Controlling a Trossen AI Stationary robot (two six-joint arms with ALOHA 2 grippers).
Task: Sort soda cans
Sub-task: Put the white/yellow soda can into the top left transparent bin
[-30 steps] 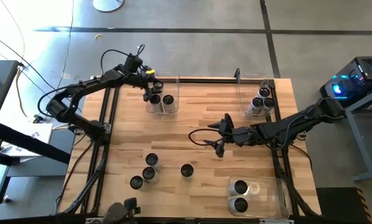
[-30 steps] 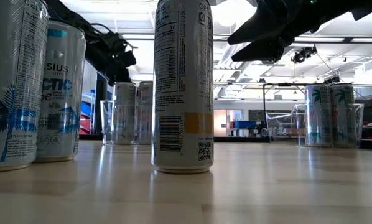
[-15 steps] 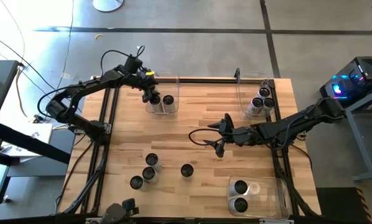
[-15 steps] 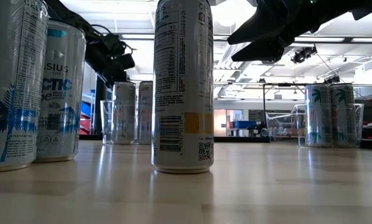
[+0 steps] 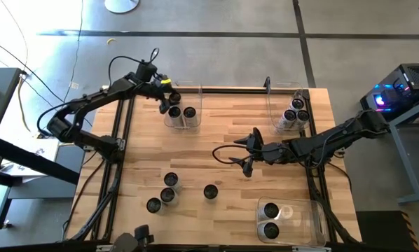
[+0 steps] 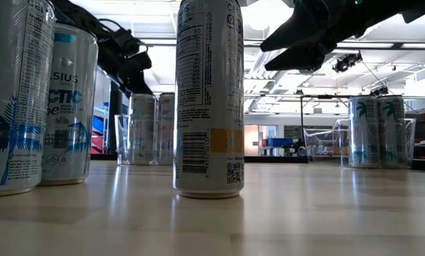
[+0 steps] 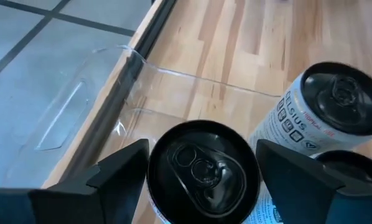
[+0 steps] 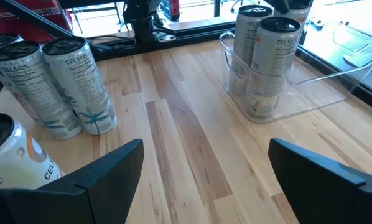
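A clear bin point(image 5: 182, 112) at the far left holds three soda cans point(image 5: 189, 112), standing upright. My left gripper point(image 5: 169, 100) hovers over the back one point(image 7: 201, 174), open. Its fingers point(image 7: 120, 168) stand on either side of that can's dark top, and I see no touch. My right gripper point(image 5: 244, 154) hangs open over the table's middle with nothing between its fingers point(image 8: 105, 168). Several loose cans point(image 5: 169, 187) stand on the wood near the front left, with one point(image 6: 208, 99) closest to the low camera.
A clear bin at the far right point(image 5: 293, 110) holds three cans. Another clear bin at the near right point(image 5: 297, 218) holds two. Black rails point(image 5: 118, 161) run along the table's left and right sides. Bare wood lies between the loose cans and the far bins.
My left gripper has risen a little above the can in the far-left bin and drawn slightly toward the table's far left corner. The can stays upright in the bin.
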